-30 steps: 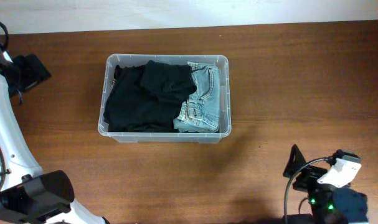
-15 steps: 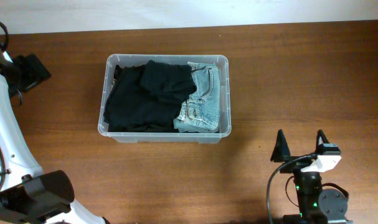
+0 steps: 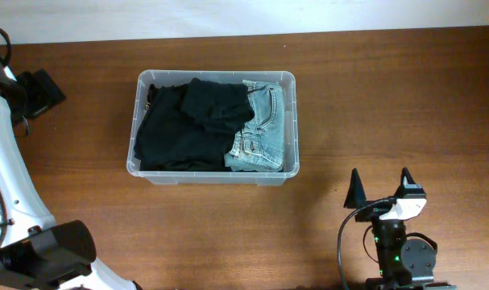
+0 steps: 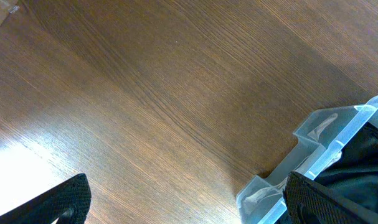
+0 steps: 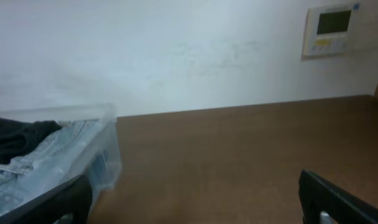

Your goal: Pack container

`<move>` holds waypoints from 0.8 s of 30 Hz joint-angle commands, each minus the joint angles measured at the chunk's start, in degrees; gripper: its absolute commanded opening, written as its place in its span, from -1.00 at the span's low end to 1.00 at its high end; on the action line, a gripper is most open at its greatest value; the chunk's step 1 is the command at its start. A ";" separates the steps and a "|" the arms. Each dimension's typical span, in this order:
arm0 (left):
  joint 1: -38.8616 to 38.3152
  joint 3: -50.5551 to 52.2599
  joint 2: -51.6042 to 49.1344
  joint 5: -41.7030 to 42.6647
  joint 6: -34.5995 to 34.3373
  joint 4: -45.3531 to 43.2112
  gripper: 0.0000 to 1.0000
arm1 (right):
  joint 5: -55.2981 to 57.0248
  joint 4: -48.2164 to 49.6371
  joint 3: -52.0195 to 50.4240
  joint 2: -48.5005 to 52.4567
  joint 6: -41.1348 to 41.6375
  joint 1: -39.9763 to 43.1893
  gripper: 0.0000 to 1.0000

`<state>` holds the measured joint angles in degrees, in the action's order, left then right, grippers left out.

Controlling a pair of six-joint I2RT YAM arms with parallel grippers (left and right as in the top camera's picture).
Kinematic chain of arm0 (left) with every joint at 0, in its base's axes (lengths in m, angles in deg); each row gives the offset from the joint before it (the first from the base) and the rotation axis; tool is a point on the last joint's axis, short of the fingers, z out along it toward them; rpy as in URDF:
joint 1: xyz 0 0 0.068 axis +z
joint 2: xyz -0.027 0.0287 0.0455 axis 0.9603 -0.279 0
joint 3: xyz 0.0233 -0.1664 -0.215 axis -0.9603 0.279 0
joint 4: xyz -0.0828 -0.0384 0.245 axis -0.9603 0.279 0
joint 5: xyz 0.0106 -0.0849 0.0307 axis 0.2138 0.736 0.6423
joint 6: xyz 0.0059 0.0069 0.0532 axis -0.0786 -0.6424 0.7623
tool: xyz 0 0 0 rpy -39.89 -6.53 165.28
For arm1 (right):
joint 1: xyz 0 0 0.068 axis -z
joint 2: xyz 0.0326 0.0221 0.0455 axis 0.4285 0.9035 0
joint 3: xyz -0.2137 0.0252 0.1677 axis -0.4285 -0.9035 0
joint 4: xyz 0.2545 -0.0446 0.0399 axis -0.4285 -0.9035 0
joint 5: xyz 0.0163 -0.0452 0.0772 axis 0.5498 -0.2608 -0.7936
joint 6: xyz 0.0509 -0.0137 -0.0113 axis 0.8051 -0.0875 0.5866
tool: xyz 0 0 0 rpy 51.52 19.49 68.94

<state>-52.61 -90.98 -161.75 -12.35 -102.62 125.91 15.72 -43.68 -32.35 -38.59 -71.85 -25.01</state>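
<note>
**Here, both grippers gape empty while the container sits on the table with clothes inside**

The container [image 3: 214, 179] is a clear plastic bin. It stands on the brown wooden table [image 3: 389, 97], left of the middle and nearer the far edge, with its long sides running across the overhead view. A black garment [image 3: 184, 129] fills the left and middle of it, bunched up and lapping over a pair of light blue jeans [image 3: 264, 133] that lies folded against the right-hand wall. Both pieces lie inside the rim.

The right gripper [image 3: 380, 176] is near the front edge of the table, to the right of the container and well apart from it. Its two dark fingers [image 3: 355, 189] point toward the far side and stand wide apart with nothing between them. Its wrist camera looks low across the table: the container's right end shows at the left of that view with denim behind the clear wall. Beyond it are a pale wall [image 5: 176, 56] and a small white control panel [image 5: 330, 29].

The left gripper [image 4: 185, 186] is also spread wide and holds nothing. Only its two finger ends show, at the bottom corners of the left wrist view, the left one over bare wood, the right one over the container's edge and the black garment. A moulded corner of the container pokes in at the lower right of that view, close to one finger, though I cannot tell whether they touch. The white left arm [image 3: 10, 173] runs down the left edge of the overhead view.
</note>
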 commanded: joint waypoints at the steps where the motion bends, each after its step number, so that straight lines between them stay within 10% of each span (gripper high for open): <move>1: 0.09 -0.61 1.40 -0.02 -0.35 -0.13 0.99 | -0.31 0.46 -1.27 -0.66 -0.66 0.22 0.97; 24: 0.07 -0.61 1.40 -0.02 -0.35 -0.13 0.99 | 0.63 -3.13 -2.10 -0.66 -7.76 0.15 0.97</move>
<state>-52.61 -90.98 -161.75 -12.35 -102.62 125.91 15.74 -46.46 -34.12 -38.59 -77.56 -25.30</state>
